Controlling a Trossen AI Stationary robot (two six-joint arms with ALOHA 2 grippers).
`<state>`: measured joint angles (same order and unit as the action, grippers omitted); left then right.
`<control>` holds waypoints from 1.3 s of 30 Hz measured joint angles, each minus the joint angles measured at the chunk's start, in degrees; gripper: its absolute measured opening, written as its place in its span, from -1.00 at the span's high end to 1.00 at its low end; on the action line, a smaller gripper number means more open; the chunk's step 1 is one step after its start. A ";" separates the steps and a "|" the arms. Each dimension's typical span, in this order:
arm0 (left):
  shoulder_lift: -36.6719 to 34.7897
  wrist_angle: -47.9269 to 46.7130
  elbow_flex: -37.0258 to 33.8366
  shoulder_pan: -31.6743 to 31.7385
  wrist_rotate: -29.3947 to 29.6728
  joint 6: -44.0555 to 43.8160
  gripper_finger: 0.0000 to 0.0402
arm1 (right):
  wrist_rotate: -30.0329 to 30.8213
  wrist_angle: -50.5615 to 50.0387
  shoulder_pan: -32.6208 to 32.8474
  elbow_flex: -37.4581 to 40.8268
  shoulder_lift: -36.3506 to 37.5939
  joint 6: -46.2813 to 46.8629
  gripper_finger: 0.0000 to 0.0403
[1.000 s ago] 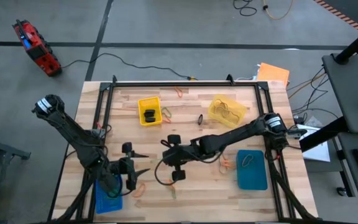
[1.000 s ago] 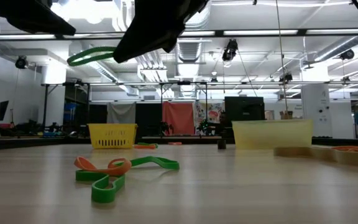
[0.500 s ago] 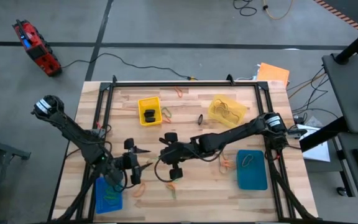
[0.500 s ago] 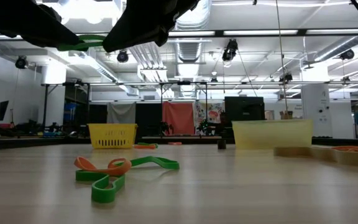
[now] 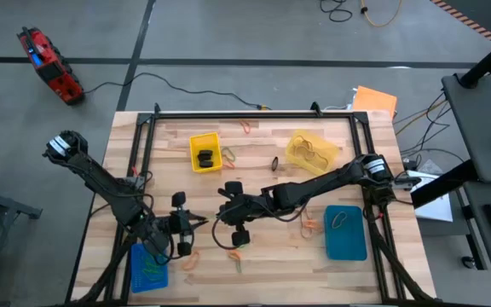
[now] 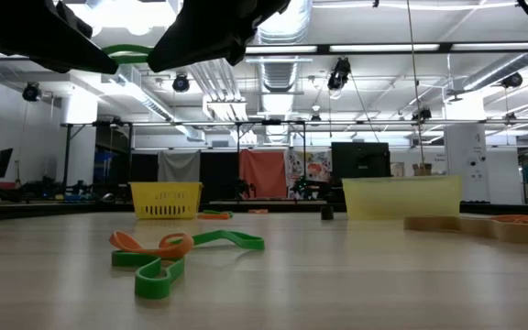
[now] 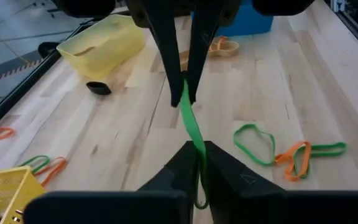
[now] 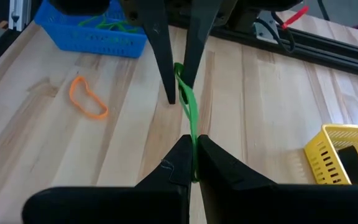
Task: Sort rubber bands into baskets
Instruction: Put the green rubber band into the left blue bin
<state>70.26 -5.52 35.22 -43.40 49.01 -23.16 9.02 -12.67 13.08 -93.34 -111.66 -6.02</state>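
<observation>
Above the middle of the table (image 5: 314, 247), the left pincer (image 5: 201, 223) and right pincer (image 5: 220, 221) meet tip to tip, both clamped on one green rubber band (image 7: 191, 121) stretched between them, off the wood.

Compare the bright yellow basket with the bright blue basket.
The bright yellow basket sits far from the arm bases; the bright blue basket sits at the near edge, beside the left arm. The yellow one holds black rubber bands; the blue one holds green rubber bands. Both are small, shallow, rectangular and upright on the table.
</observation>
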 joint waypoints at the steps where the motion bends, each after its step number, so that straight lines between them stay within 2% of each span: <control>1: 0.00 0.00 0.00 0.00 0.00 -0.02 0.95 | 0.00 0.14 0.00 0.00 0.00 0.27 0.94; 6: 0.00 -0.23 0.40 -0.03 -0.10 -0.03 1.00 | -1.20 0.57 0.00 0.00 0.00 3.28 0.90; 12: 0.00 -3.58 2.90 -0.37 -1.69 -0.13 1.00 | -3.50 0.22 0.02 0.00 0.02 4.58 0.63; 16: 0.00 -10.51 6.59 -0.96 -5.19 -1.84 1.00 | -3.50 -1.97 0.02 0.02 0.40 4.61 0.41; 19: 0.00 -19.89 10.30 -1.63 -8.29 -6.34 1.00 | -3.52 -3.97 0.02 0.00 1.27 4.61 0.27; 23: 0.00 -32.58 15.94 -2.51 -18.22 -14.18 1.00 | -3.50 -7.99 0.02 0.00 2.80 4.94 0.11; 31: 1.47 -45.40 25.65 -6.33 -43.94 -24.21 1.00 | -3.48 -11.05 -0.11 0.00 3.26 4.68 -0.01; 36: 3.99 -54.77 28.62 -10.48 -52.00 -30.64 1.00 | -3.45 -11.10 -0.17 0.28 3.28 4.52 -0.01; 39: 5.16 -55.59 27.97 -12.83 -56.92 -34.96 1.00 | -3.43 -11.06 -0.17 0.31 3.28 4.42 -0.01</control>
<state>75.42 -61.11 63.20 -56.23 -7.91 -58.13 5.58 -23.73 12.91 -93.03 -108.37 -1.61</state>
